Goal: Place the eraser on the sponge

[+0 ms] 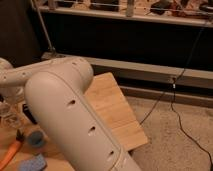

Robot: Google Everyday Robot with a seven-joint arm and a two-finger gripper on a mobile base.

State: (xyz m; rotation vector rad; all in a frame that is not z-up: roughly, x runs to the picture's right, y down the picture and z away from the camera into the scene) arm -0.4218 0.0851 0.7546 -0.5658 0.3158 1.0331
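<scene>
My pale arm (65, 100) fills the lower left of the camera view and reaches left over the wooden table (112, 107). The gripper (9, 114) hangs at the far left edge under the wrist, partly cut off. Just right of it a small dark block (30, 115), possibly the eraser, lies on the table. A blue sponge (33, 163) sits at the bottom left edge, below the gripper and apart from it.
A blue-grey round object (35, 139) and an orange-handled tool (10, 153) lie near the sponge. The table's right edge drops to speckled floor (180, 145) crossed by a black cable (172, 107). A dark shelf unit (135, 35) stands behind.
</scene>
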